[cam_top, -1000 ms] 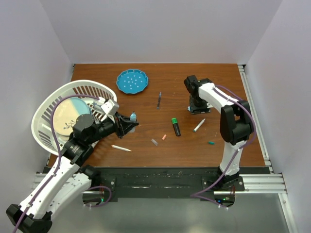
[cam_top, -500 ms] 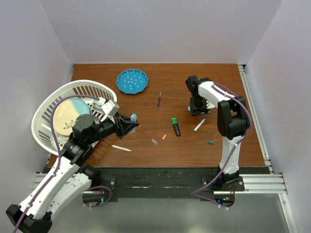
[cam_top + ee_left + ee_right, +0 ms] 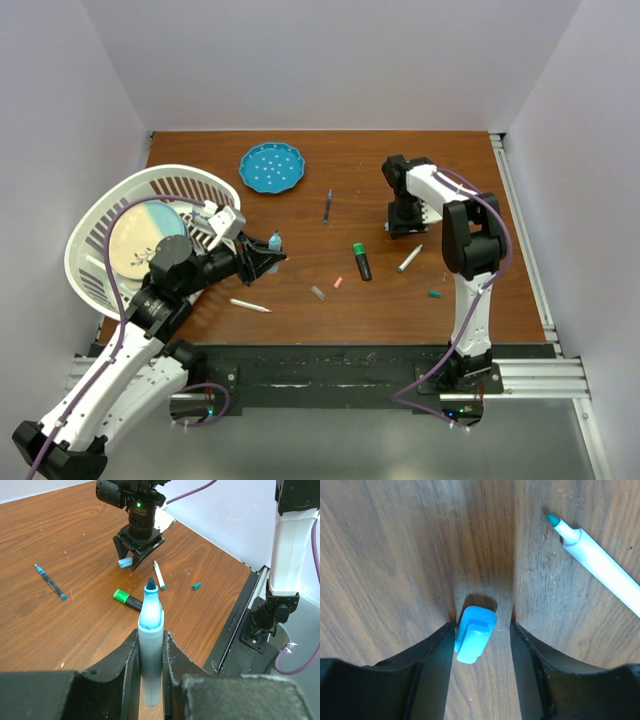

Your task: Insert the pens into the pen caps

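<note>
1. My left fingers [image 3: 131, 656] are clamping the barrel of an uncapped light-blue marker [image 3: 150, 615], tip pointing up above the bench [image 3: 60, 630].
2. My right fingers [image 3: 432, 665] are standing apart, straddling a light-blue cap [image 3: 475, 634] lying on the bench beside a white pen [image 3: 600, 564].

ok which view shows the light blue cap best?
Right wrist: cap sits large inside the right gripper. Left wrist shows it small, far off beside that gripper. Top external: the gripper hides most of it.
</note>
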`<action>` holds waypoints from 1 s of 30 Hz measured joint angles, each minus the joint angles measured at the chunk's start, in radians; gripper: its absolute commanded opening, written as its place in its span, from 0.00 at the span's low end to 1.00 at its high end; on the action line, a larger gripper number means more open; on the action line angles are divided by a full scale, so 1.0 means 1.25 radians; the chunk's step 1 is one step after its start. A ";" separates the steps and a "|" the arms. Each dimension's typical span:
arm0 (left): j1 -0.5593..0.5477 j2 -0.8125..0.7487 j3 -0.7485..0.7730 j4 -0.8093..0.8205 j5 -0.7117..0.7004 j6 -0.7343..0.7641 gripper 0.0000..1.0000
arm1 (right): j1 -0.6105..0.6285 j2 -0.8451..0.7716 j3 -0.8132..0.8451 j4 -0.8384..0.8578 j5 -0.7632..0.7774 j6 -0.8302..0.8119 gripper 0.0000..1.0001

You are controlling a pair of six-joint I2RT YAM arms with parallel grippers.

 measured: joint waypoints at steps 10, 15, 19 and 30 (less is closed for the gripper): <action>0.000 -0.002 0.000 0.000 -0.001 0.000 0.00 | 0.002 -0.009 -0.019 0.013 0.008 -0.093 0.19; 0.000 -0.011 0.000 0.000 -0.004 0.000 0.00 | 0.003 -0.056 -0.093 0.041 0.047 -0.157 0.07; 0.000 -0.010 0.000 0.001 -0.004 -0.002 0.00 | 0.003 -0.080 -0.134 0.079 0.085 -0.284 0.00; 0.000 0.052 -0.031 0.056 0.038 -0.089 0.00 | 0.002 -0.354 -0.464 0.392 0.051 -0.732 0.00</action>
